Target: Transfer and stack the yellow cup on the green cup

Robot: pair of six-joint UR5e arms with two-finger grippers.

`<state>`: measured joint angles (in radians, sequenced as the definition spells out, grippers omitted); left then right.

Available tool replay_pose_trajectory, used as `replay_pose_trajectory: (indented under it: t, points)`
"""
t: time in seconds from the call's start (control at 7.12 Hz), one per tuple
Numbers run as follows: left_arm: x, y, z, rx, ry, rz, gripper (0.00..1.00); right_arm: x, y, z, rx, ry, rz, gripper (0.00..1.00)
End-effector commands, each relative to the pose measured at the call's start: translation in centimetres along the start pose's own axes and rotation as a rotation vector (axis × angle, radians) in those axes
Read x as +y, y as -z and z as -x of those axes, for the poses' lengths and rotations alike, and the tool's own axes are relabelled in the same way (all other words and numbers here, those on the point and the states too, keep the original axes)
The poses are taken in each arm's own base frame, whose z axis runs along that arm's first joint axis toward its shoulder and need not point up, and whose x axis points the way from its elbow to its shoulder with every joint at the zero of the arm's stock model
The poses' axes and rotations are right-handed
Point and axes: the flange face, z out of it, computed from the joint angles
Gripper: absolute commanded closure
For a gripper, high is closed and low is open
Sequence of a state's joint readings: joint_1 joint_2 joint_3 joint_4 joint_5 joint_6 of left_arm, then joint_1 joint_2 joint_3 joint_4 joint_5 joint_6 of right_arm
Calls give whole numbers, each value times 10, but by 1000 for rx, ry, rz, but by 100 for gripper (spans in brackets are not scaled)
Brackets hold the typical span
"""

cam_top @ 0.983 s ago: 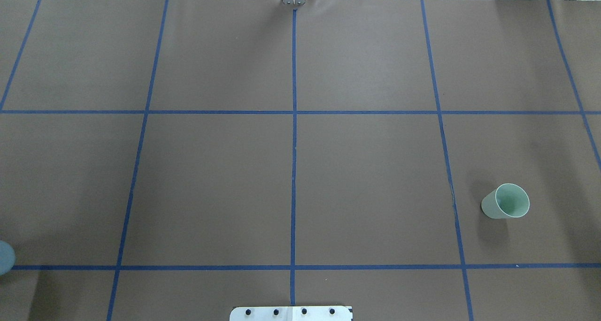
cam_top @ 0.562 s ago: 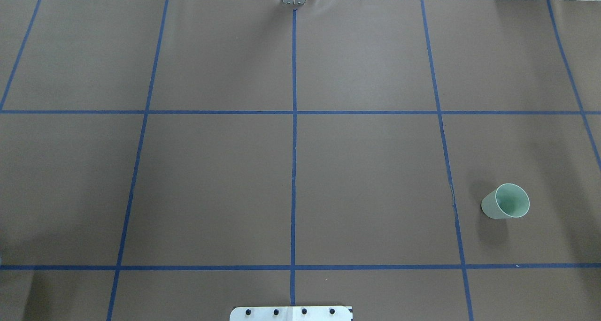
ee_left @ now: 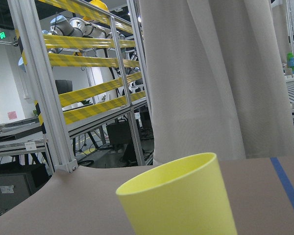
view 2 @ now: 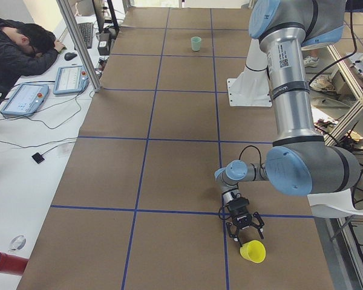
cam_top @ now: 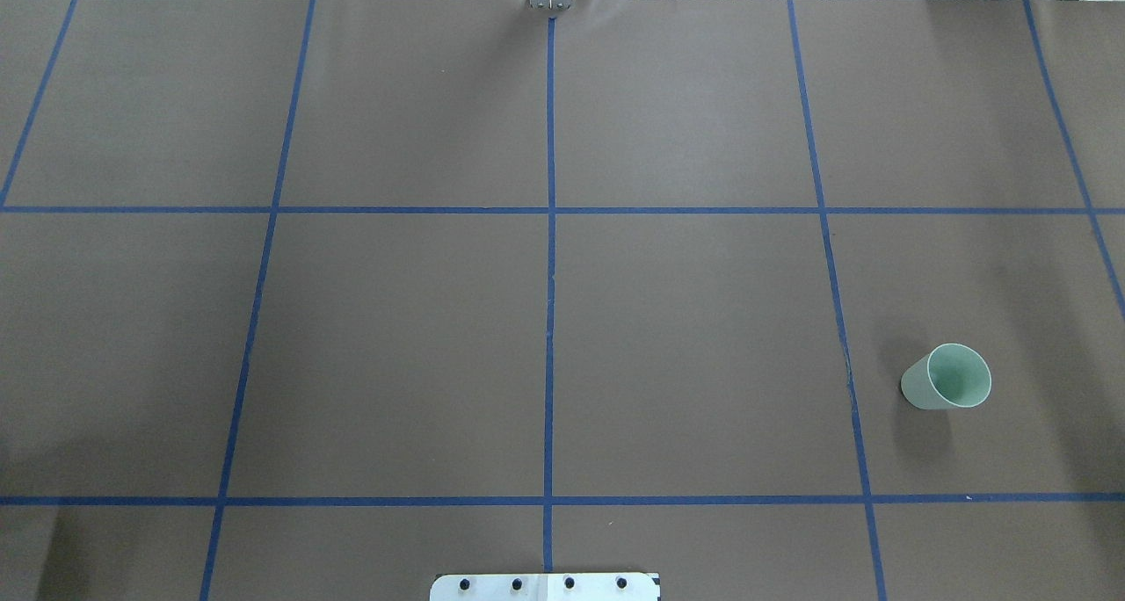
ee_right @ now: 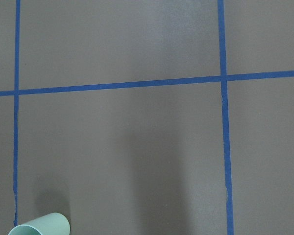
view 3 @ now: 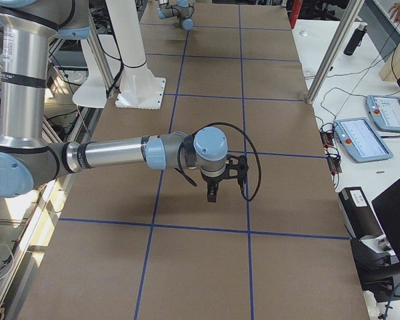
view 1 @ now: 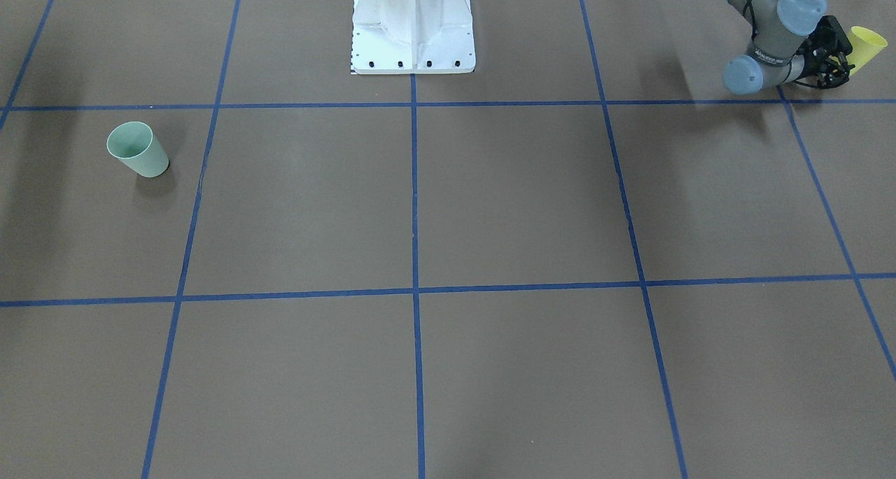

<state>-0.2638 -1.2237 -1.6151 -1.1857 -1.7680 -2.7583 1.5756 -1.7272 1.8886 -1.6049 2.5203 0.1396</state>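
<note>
The yellow cup (view 1: 866, 45) stands upright near the table's corner on my left side. It also shows in the exterior left view (view 2: 253, 251) and fills the bottom of the left wrist view (ee_left: 181, 200). My left gripper (view 1: 848, 52) lies low and level, with its fingers spread open and the tips just short of the cup (view 2: 245, 237). The green cup (cam_top: 947, 378) stands upright and alone on the right side (view 1: 138, 150). My right gripper (view 3: 213, 193) hangs pointing down above the table, away from the green cup (ee_right: 39, 226). I cannot tell whether it is open or shut.
Brown table cover with a blue tape grid (cam_top: 549, 320). The white robot base (view 1: 413, 31) stands at mid-table on my side. A person rests at a desk with tablets (view 2: 24, 48) beyond the far table edge. A metal frame and a curtain (ee_left: 210, 78) stand behind the yellow cup.
A blue joint cap of the left arm showed at the overhead view's left edge one second ago and has since moved out of that view. The green cup has not moved.
</note>
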Motion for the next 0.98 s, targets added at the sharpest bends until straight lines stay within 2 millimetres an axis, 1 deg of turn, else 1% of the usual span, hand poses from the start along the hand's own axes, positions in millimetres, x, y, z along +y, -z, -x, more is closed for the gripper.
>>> replay_pose_trajectory:
  t: [0.0,0.56,0.7,0.84]
  points:
    - [-3,-4,0,-1,-31,-7,0,1,0,0,0,-2,0,0]
    - [-3,-11,-2,-4,-60,-22,0,2,0,-2,0,-4,2,0]
    - [0,-16,-4,-7,-61,-34,0,4,-1,-3,1,-7,3,0]
    - [0,-18,-6,5,-74,-43,0,6,-1,-3,1,-10,4,0]
